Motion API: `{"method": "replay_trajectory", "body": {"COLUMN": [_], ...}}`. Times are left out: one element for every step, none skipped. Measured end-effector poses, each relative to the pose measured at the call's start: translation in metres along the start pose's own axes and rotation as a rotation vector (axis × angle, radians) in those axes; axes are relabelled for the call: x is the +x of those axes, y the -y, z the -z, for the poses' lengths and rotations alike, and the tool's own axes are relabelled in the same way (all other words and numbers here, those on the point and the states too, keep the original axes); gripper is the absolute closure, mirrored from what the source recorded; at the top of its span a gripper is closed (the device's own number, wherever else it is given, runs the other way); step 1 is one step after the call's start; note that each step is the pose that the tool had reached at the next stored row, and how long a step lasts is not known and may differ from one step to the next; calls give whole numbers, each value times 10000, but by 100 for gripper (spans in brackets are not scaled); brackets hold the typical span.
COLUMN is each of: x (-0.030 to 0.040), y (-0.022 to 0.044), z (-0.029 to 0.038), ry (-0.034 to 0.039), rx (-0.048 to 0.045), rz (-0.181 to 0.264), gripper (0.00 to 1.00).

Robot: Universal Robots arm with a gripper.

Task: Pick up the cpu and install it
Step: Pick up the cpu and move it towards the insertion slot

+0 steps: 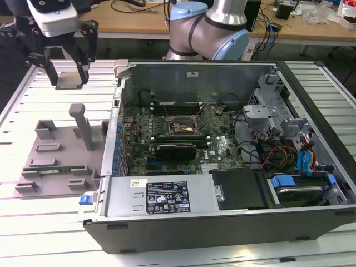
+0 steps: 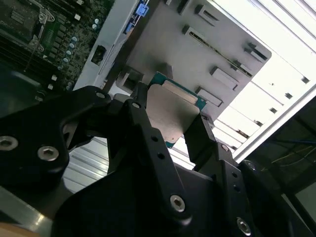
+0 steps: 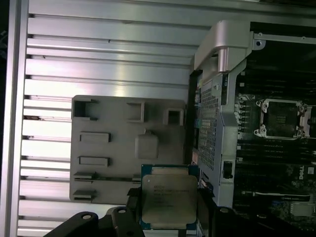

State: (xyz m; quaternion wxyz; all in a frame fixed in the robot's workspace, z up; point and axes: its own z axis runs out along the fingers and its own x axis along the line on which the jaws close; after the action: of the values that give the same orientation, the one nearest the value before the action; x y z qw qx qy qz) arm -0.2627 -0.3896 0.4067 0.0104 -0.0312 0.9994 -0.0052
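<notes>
The gripper [image 1: 69, 78] hangs in the air over the slatted metal table [image 1: 28, 105], to the exterior view's left of the open computer case [image 1: 233, 219]. Its two black fingers [image 1: 53, 73] are clamped on opposite edges of the cpu [image 1: 69, 81].

The exterior view takes in the whole case, with a black-and-white sticker [image 1: 167, 197] on its near housing; the print is too small to make out.

The first wrist view gives the silver top of the cpu [image 3: 169, 200], with faint lettering I can't read, over the grey holder tray [image 3: 108, 148], and the socket frame [image 3: 280, 118] on the board well apart.

The second wrist view shows the cpu's [image 2: 173, 111] green rim between the fingers [image 2: 143, 116].
</notes>
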Motion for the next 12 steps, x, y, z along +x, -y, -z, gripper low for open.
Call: {"method": "replay_trajectory", "body": {"x": [-15, -36, -53, -81, -107, -153, -171, -184, -225, -247, -261, -298], "y": [1, 2, 3, 5, 6, 9, 10, 11, 13, 14, 15, 17], "z": [-1, -2, -4, -6, -9, -13, -14, -16, -19, -21, -23, -27], "ry": [0, -1, -1, -1, -1, -2, -2, -2, -4, -4, -4, -5], "rx": [0, 0, 0, 0, -1, 0, -1, -1, 0, 0, 0, -1], "rz": [0, 0, 0, 0, 1, 1, 1, 1, 0, 0, 0, 1], "gripper": [45, 45, 45, 45, 45, 45, 45, 45, 45, 45, 45, 45]}}
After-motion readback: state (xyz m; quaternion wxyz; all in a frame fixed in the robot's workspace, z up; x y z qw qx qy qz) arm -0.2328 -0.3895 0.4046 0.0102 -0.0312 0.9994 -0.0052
